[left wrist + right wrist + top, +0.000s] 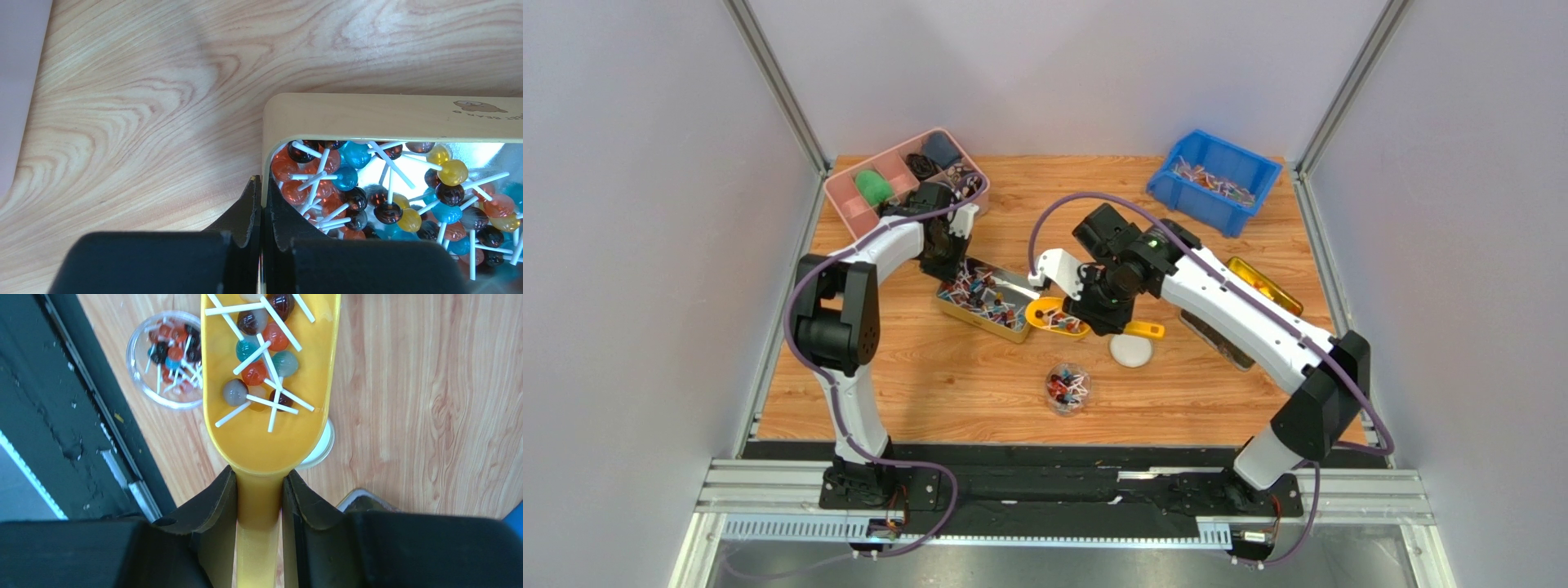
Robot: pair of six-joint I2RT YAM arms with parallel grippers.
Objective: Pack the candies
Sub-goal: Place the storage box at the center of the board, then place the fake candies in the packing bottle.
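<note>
The candies are small round lollipops on white sticks, orange, blue, dark and yellow. Many fill an open yellow tin [946,309], whose cream rim fills the left wrist view [380,116] with the candies [344,184] inside. My left gripper [955,263] [263,190] is shut on the tin's wall, one finger inside and one outside. My right gripper [1100,319] [259,484] is shut on the handle of a yellow scoop [1059,321] [270,435] holding several candies [261,361]. A small clear jar [1066,387] [166,355] with several candies stands just in front.
A white lid [1130,349] [324,444] lies right of the scoop. A blue bin [1212,180] of sticks stands at the back right, a pink tray [891,184] of odds and ends at the back left. A yellow lid [1263,284] and a dark tray [1216,337] lie under the right arm.
</note>
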